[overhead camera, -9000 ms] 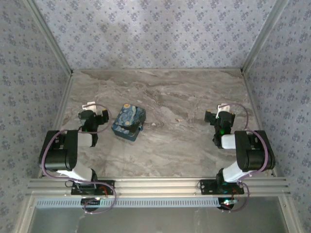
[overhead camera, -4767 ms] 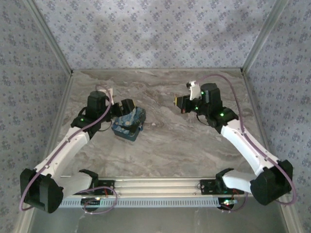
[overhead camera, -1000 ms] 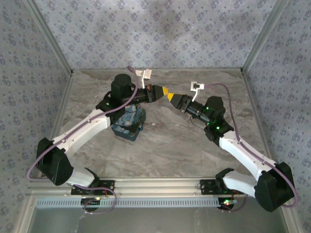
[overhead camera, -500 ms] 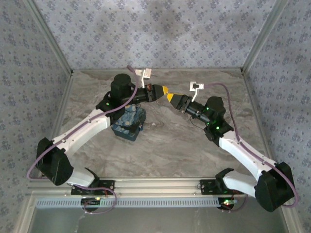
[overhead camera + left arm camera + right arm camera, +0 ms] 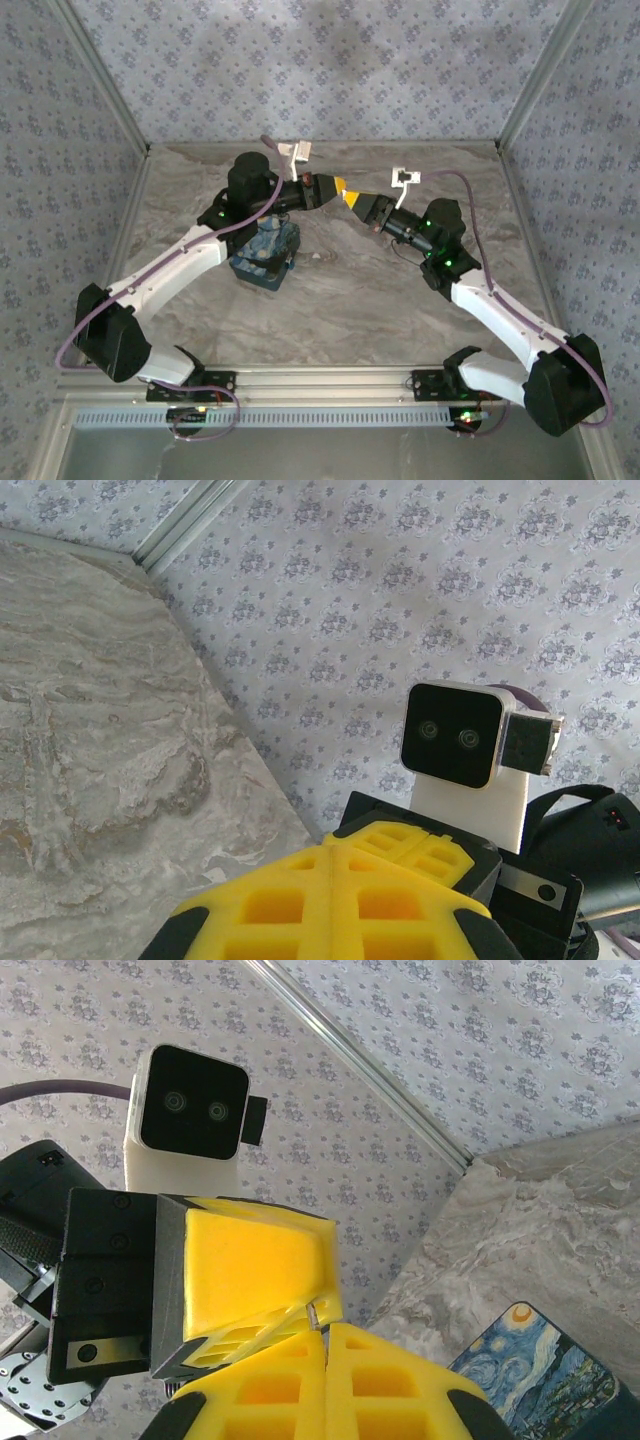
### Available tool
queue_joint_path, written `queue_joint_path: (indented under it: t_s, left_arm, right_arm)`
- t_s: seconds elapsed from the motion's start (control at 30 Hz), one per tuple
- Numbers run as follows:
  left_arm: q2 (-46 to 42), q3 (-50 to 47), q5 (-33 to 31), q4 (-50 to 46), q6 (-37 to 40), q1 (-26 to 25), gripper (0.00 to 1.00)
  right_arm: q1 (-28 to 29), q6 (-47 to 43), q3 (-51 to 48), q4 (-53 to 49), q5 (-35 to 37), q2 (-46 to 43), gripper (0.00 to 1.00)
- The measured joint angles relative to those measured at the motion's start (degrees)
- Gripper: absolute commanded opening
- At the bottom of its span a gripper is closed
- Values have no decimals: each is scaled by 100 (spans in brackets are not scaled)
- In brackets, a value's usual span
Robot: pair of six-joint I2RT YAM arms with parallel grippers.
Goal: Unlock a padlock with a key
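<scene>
Holds left pincer [image 5: 325, 187] and right pincer [image 5: 352, 198] closed tight, tip to tip, behind the starry-night tin [image 5: 265, 252], likely mating key with padlock; cannot tell what sits between.

No writing, label, brand or number can be read on anything.

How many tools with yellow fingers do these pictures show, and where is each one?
2. The left tool and the right tool face each other tip to tip, raised over the far middle of the table, beyond the blue tin.
</scene>
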Motion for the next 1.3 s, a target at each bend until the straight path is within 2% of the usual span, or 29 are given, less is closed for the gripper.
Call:
queue_joint_path:
  t_s: [0.07,0.2,0.33,0.5,0.7,1.03,1.3]
  left_arm:
    - [-7,-17,-2,17,0,0,0]
    - [-33,-109,-39,136,-4,0,0]
    - [-50,-144,-44,267,-105,2,0]
    - [-50,-173,-37,531,-352,2,0]
    - [-50,-203,-39,752,-557,2,0]
    - [-57,-271,-44,907,-664,2,0]
    - [-103,-302,-46,964,-708,0,0]
  right_arm:
    - [-20,-2,0,-2,-31,0,1]
    - [-42,22,0,-44,-26,-11,33]
    - [-48,9,-2,33,-11,-13,42]
    - [61,9,-2,240,57,-26,42]
    - [85,46,-2,468,129,-26,35]
    - [192,50,-2,640,127,55,31]
    - [197,83,-2,634,221,66,15]
